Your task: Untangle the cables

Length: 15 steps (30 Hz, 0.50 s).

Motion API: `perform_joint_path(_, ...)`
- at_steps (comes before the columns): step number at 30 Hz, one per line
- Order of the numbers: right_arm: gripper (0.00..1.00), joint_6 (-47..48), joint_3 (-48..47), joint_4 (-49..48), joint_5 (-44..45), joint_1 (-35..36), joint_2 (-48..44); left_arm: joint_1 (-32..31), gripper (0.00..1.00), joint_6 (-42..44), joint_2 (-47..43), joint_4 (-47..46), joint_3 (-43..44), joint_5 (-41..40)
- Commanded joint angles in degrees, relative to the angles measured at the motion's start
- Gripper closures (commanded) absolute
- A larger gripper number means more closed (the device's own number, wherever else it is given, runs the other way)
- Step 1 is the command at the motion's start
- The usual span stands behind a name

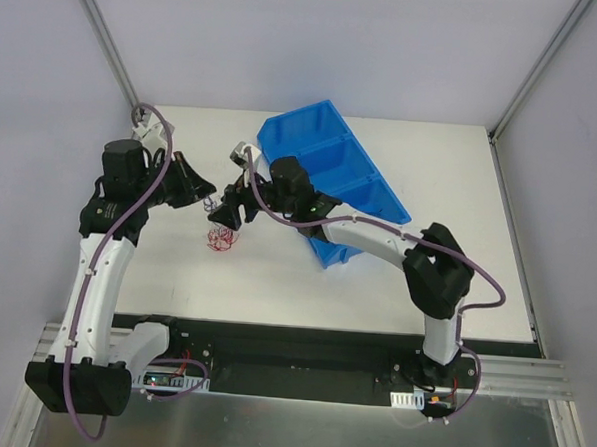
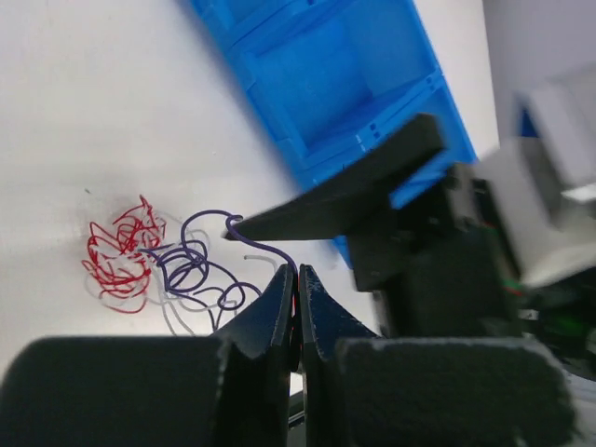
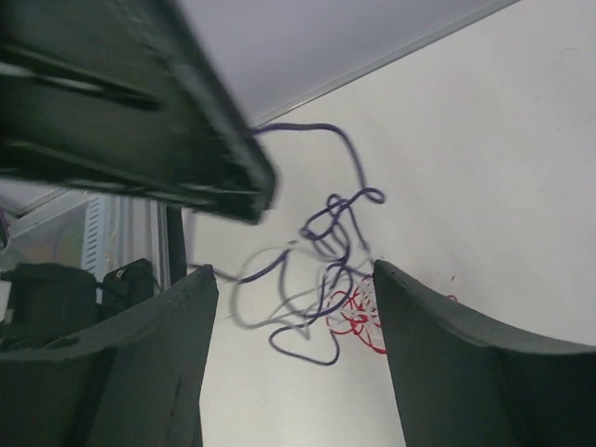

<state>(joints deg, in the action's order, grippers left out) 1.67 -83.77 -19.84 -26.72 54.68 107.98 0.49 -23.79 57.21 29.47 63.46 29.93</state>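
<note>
The red cable [image 1: 220, 239] lies curled on the white table, tangled with a dark purple cable [image 2: 191, 263] and a white cable [image 2: 175, 315]. My left gripper [image 2: 296, 271] is shut on one end of the dark purple cable and holds it lifted above the bundle. It shows in the top view [image 1: 209, 201] left of the bundle. My right gripper [image 3: 293, 270] is open, its jaws spread wide over the dark cable [image 3: 337, 222], the white cable [image 3: 270, 300] and the red cable [image 3: 354, 321]. It hovers high above the table, close beside the left gripper.
A blue bin [image 1: 331, 175] with three compartments stands at the back right, right behind my right arm. It also shows in the left wrist view [image 2: 345, 84]. One right finger [image 2: 345, 197] crosses just in front of my left jaws.
</note>
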Motion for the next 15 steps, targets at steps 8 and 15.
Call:
perform_joint_path(8, 0.75, -8.0, -11.9, -4.6, 2.0, 1.0, 11.9, 0.5, 1.0, -6.6, -7.3, -0.6, 9.3, -2.4)
perform_joint_path(15, 0.97, -11.3, -15.4, -4.2, 1.5, 1.6, 16.3, 0.5, 1.0, -7.8, -9.6, -2.4, 20.1, -9.1)
